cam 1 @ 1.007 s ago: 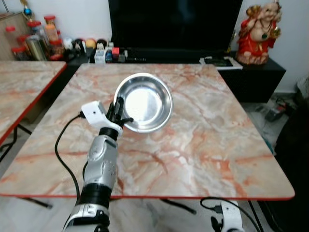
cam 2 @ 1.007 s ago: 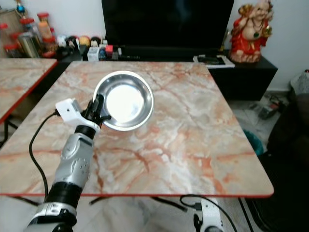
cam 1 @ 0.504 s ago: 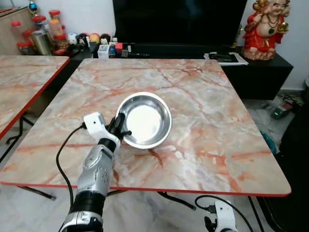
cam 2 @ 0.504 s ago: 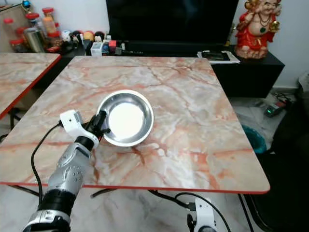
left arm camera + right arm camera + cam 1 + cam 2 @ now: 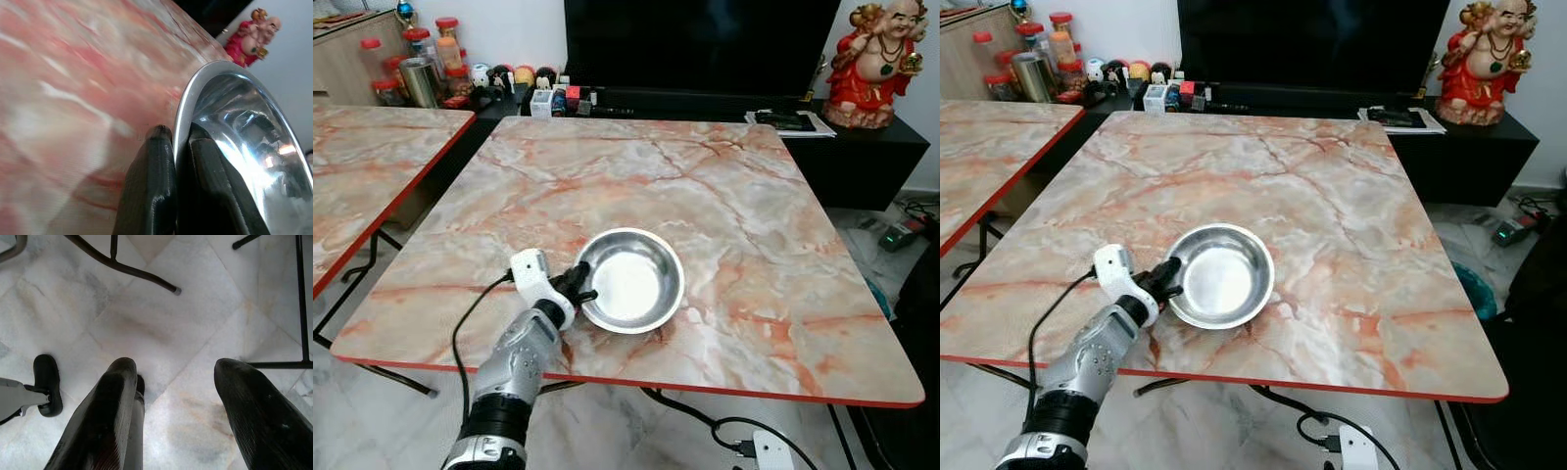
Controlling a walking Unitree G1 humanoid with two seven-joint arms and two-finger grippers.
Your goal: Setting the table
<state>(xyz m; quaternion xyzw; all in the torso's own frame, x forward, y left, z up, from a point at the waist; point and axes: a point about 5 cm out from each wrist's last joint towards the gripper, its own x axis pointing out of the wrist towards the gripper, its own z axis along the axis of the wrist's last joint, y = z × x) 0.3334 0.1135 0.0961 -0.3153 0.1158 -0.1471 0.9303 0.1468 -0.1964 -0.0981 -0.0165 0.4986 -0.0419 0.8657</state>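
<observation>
Your left gripper (image 5: pixel 579 289) is clamped on the rim of the steel bowl (image 5: pixel 629 279), one finger inside, one outside, fingers (image 5: pixel 151 186) pinched tight w/ just the rim between them. Bowl sits on the marble table (image 5: pixel 724 186), toward the near edge, about midway across, well short of the TV (image 5: pixel 705 44) end. Can't tell if the bowl base is fully down or slightly lifted. Your right gripper (image 5: pixel 171 396) hangs idle below the table over the tiled floor (image 5: pixel 146 318), fingers spread wide apart, holding nothing. Red statue (image 5: pixel 886 54) stands beyond the table's far right corner.
</observation>
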